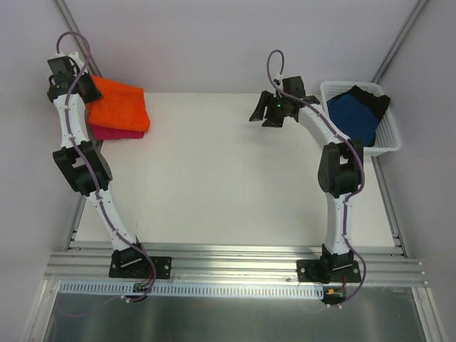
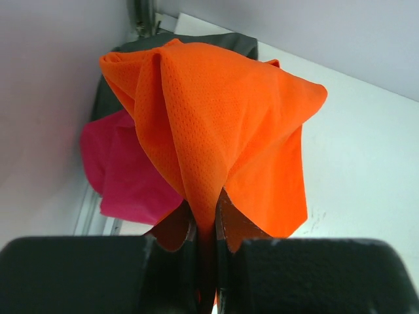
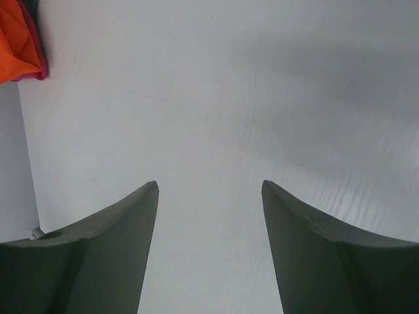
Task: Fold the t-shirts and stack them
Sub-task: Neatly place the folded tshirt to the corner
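Observation:
At the table's far left, a folded orange t-shirt point(image 1: 121, 103) lies on a magenta-pink t-shirt point(image 1: 114, 132). My left gripper point(image 1: 80, 84) is at their left end, shut on the orange shirt point(image 2: 216, 111). In the left wrist view the cloth rises in a peak from the pinching jaws point(image 2: 204, 204), with the pink shirt point(image 2: 124, 170) behind it to the left. A dark blue t-shirt point(image 1: 354, 115) and a black t-shirt point(image 1: 372, 96) lie in the white mesh basket point(image 1: 388, 139) at the far right. My right gripper point(image 1: 269, 114) hangs open over bare table point(image 3: 209, 186), holding nothing.
A dark grey shape point(image 2: 216, 40) shows behind the orange cloth; I cannot tell what it is. The orange shirt's corner point(image 3: 13, 46) shows at the top left of the right wrist view. Metal rails run along the table's left, right and near edges.

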